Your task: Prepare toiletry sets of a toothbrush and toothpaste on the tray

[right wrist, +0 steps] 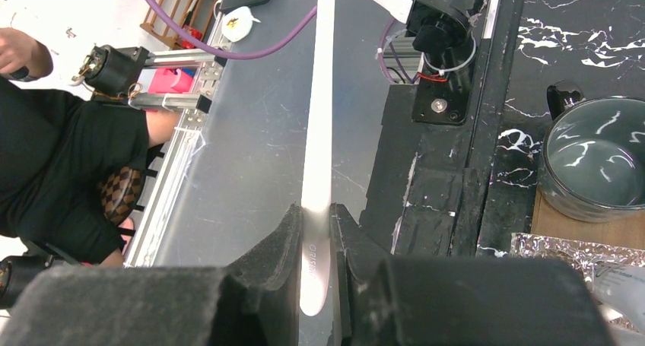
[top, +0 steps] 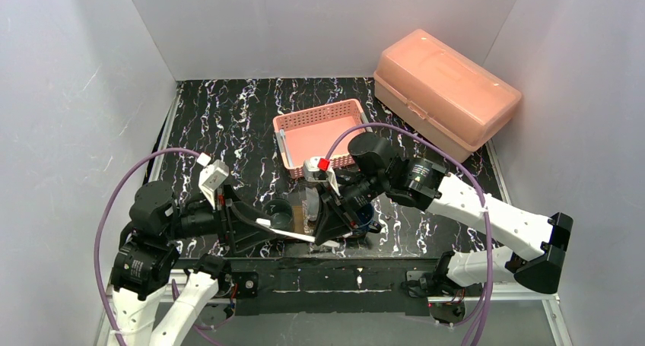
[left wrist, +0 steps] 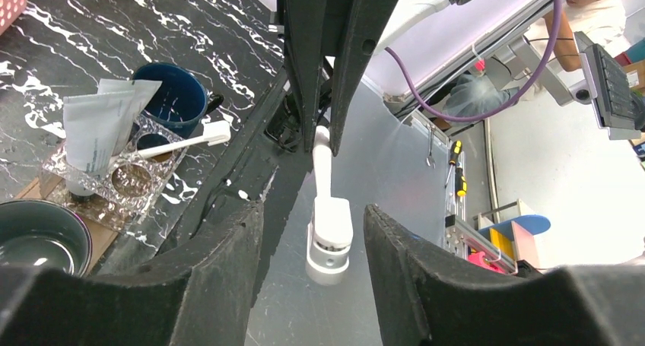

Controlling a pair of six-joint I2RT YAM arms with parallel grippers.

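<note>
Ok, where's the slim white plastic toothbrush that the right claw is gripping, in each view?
Top external: the slim white plastic toothbrush lies low at centre, bridging the two arms.
Left wrist: upright at centre, between the open fingers of the left claw.
Right wrist: a vertical strip at centre, pinched in the right claw.
Shared landmark: the smoky grey-green cup.

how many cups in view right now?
2, near the arms: grey-green cup, and dark blue mug at the other end, with a clear rack holding tubes in the middle. None looks hidden.
</note>
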